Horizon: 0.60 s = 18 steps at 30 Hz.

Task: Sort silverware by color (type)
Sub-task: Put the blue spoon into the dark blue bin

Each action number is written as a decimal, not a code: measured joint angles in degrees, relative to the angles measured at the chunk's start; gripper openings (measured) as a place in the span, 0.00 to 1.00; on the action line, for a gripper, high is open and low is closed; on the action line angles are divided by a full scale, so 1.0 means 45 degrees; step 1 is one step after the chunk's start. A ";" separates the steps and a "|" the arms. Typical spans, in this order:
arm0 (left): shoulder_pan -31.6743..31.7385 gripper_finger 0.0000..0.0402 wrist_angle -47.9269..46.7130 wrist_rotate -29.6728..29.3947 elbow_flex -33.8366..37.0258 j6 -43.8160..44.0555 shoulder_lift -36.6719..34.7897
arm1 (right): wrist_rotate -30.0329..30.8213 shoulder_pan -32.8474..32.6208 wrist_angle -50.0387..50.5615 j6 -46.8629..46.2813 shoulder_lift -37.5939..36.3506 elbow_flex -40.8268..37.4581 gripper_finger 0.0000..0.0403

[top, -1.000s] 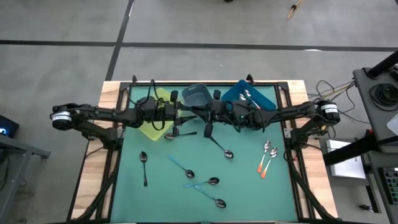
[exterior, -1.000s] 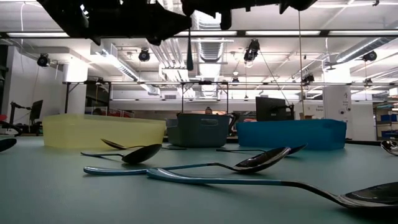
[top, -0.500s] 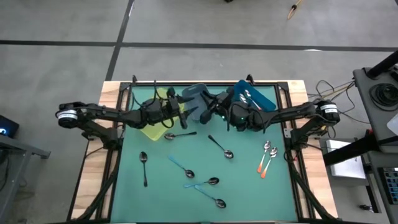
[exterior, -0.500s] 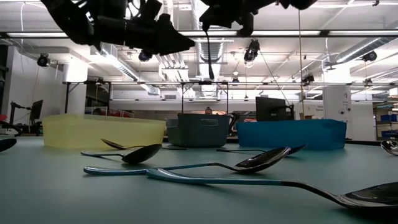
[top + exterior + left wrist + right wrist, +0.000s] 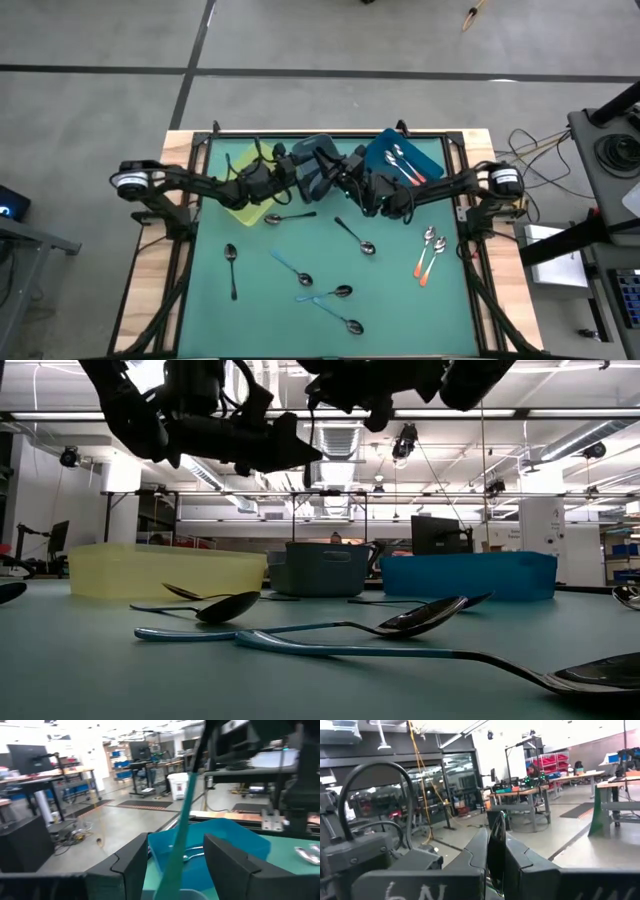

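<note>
Both arms meet above the grey-blue bin (image 5: 313, 152) at the worktop's far edge. The right gripper (image 5: 495, 851) is clamped on a blue-handled spoon (image 5: 312, 448) that hangs upright — light blue, as far as I can tell. The left gripper (image 5: 175, 854) stands open, with the light blue spoon handle (image 5: 181, 827) between its fingers. More spoons (image 5: 303, 279) lie mid-worktop — some rest in the blue bin (image 5: 435, 157).
</note>
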<state>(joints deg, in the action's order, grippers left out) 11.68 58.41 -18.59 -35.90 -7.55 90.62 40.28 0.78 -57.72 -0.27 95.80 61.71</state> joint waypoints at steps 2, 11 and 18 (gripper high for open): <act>-0.0005 0.43 0.0004 -0.0353 0.0000 -0.0004 0.0030 | 0.0338 0.0000 -0.0402 0.0015 0.0245 0.0000 0.03; -0.0005 0.24 -0.0043 -0.0753 0.0000 -0.0007 0.0056 | 0.0421 0.0000 -0.1072 -0.0316 0.0570 0.0000 0.03; -0.0027 0.04 -0.0185 -0.0616 0.0000 -0.0131 0.0056 | 0.0395 0.0005 -0.0972 -0.0602 0.0570 0.0000 0.03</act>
<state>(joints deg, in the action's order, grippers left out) 11.56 57.58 -21.37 -35.90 -8.14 90.87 42.06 0.80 -62.09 -2.98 98.37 61.71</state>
